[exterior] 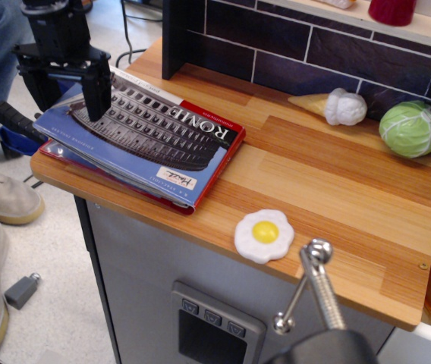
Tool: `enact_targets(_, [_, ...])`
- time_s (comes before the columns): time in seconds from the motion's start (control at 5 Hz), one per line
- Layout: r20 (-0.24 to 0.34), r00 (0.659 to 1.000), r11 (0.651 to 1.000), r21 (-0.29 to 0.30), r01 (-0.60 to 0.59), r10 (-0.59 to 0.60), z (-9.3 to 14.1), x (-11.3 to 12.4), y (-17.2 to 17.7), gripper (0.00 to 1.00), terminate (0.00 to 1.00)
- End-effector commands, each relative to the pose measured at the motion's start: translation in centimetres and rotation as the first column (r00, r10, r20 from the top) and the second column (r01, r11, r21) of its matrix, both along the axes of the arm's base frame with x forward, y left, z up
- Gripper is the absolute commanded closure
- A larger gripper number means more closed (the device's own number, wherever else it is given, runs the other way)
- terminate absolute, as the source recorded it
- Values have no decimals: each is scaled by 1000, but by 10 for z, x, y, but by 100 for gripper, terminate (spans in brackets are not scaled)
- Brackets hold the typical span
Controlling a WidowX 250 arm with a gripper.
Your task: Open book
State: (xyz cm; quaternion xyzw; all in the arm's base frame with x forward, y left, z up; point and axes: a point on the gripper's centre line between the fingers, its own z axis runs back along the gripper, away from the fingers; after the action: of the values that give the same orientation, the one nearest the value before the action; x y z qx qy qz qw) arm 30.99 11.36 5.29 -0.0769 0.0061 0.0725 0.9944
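Observation:
The book (162, 140) lies on the left end of the wooden countertop (337, 182). Its cover is blue with a grey Colosseum photo, white "ROME" on a red strip and red edging. Its left edge hangs a little over the counter's end. My black gripper (70, 95) stands at the book's far left edge. One finger (98, 91) rests on the cover and the other (45, 87) is just off the book's left side, so the jaws are wide apart. The cover's left part is raised slightly off the pages, leaving a thin gap along the front edge.
A toy fried egg (264, 235) lies near the counter's front edge. A toy ice-cream cone (333, 106) and a green cabbage (411, 129) lie by the dark tiled back wall. A black post (181, 38) stands behind the book. A metal handle (316, 284) juts up in front. A person's shoe (3, 196) is on the floor at the left.

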Motion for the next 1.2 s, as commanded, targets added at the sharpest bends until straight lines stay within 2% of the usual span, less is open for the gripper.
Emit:
enact_targets(0.0, [41,995,973,-214,-84,95,75,5,-44,0,0])
enact_targets(0.2, [-13,992,950,-288,-124,125,90,-2,-81,0,0])
enact_targets(0.4, [-26,994,933,-345,-107,104,114,-1,-120,0,0])
enact_targets(0.6, [-65,995,921,-378,-98,79,127,-5,-149,0,0])
enact_targets(1.0, [-125,991,948,-309,-77,40,119,-22,-229,0,0])
